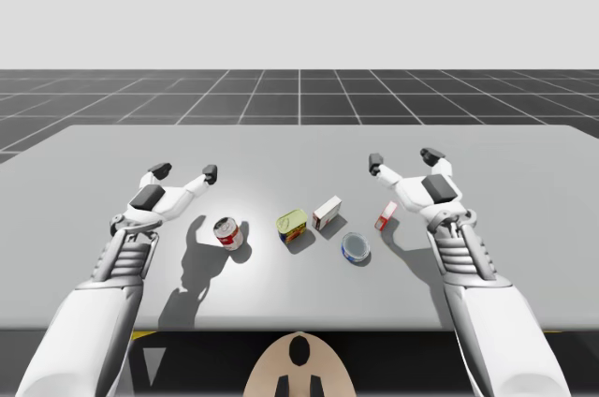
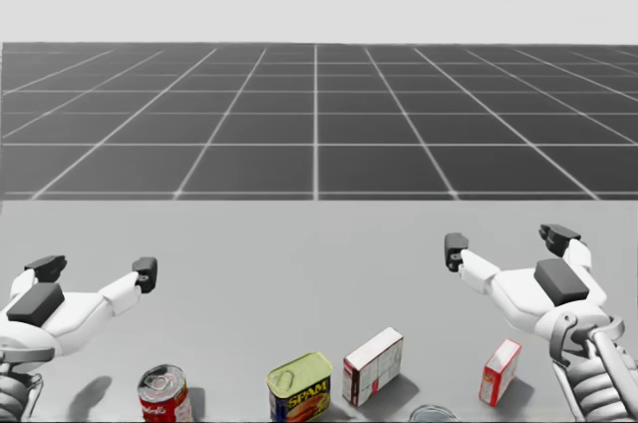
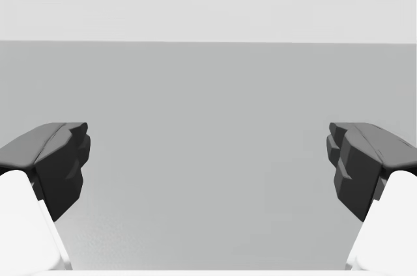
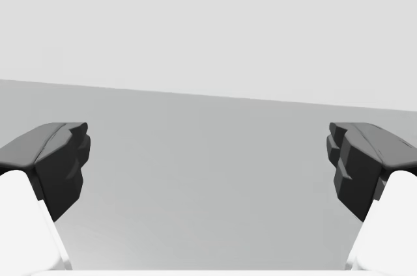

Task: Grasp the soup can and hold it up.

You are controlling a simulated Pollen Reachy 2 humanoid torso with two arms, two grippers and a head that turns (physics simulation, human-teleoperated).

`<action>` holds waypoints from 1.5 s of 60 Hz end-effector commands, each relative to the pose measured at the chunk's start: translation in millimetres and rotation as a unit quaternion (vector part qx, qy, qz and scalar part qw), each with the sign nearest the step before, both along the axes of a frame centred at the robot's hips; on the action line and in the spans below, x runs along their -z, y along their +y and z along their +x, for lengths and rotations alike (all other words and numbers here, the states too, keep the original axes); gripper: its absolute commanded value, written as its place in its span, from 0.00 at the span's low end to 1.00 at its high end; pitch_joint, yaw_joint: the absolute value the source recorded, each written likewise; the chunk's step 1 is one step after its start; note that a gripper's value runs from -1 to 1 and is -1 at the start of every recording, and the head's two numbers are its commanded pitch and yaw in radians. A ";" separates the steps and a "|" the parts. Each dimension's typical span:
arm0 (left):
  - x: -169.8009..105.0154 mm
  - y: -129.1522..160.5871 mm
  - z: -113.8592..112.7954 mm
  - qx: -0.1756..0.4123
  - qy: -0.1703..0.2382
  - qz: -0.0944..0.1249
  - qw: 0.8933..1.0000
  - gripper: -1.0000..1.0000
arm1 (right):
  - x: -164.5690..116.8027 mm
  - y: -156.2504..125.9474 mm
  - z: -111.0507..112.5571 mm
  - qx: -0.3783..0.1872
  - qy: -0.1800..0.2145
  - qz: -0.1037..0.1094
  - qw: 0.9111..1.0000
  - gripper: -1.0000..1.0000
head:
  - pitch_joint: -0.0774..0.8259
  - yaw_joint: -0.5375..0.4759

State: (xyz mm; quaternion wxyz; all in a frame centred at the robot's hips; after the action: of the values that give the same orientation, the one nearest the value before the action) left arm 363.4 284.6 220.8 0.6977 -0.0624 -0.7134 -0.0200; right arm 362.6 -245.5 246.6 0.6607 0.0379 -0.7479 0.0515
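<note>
- Red-and-white soup can (image 1: 227, 232) stands on the grey table (image 1: 281, 149). It is behind the left gripper (image 1: 185, 171), toward my torso, a little inboard and lower, not touching
- Left gripper: fingers spread wide, nothing between them. Its wrist view looks out over bare table, so the can is not ahead of the fingers
- Right gripper (image 1: 402, 159): also released and empty, well apart from the can. A yellow tin (image 1: 292, 225), white box (image 1: 328, 213), blue can (image 1: 355, 248) and red box (image 1: 386, 216) lie on its side of the can
- Step in hand, as I judge it: the approach, with nothing grasped yet. The left arm is the nearer one
- To do it well: draw the left gripper back and down until the can sits between the fingers, one on each side at mid-body
- Close only when centred. An off-centre pinch on a round wall may tip it or squirt it out
- Yellow tin is the can's nearest neighbour, so keep the inboard finger clear of it
- Lift straight up, then hold
</note>
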 end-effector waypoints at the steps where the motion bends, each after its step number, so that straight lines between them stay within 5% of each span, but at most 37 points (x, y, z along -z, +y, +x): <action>1: -0.1 0.2 0.4 -0.001 -0.001 0.002 1.000 0.00 | -1.2 -0.5 -0.1 0.014 -0.009 -0.006 1.000 0.00 | 0.48 0.53; 24: 0.1 0.5 0.7 -0.002 -0.016 0.008 1.000 0.00 | -1.2 -0.8 0.2 0.015 -0.007 -0.011 1.000 0.00 | 0.72 0.65; 39: 1.1 -2.0 0.2 0.000 -0.020 0.013 1.000 0.00 | -1.5 -1.1 -0.8 0.013 -0.009 -0.012 1.000 0.00 | 0.80 0.78; 57: -5.0 -15.8 -11.3 0.019 -0.029 0.021 0.999 0.00 | 0.1 -0.7 -0.4 0.011 -0.010 -0.014 1.000 0.00 | 0.84 0.81; 65: -18.6 -24.9 -35.3 0.053 -0.014 -0.001 0.999 0.00 | 1.2 -1.0 -0.2 0.013 -0.009 -0.015 1.000 0.00 | 0.83 0.81; 68: -21.6 -25.9 -43.3 0.065 0.001 0.008 0.998 0.00 | 1.3 -0.9 -0.6 0.013 -0.009 -0.014 1.000 0.00 | 0.83 0.81; 72: -23.0 -30.8 -60.9 0.064 0.005 -0.021 0.998 0.00 | 1.3 -1.2 -0.6 0.014 -0.009 -0.014 1.000 0.00 | 0.82 0.81; 90: 17.5 -31.3 -124.5 0.127 0.065 0.010 0.990 0.00 | -0.4 -3.0 -0.4 0.014 -0.012 -0.012 1.000 0.00 | 0.82 0.82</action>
State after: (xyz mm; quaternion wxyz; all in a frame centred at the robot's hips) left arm 265.3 252.6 224.2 0.7176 -0.1398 -0.6755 -0.0957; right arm 362.1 -247.5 246.1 0.6537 0.0187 -0.7547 0.0525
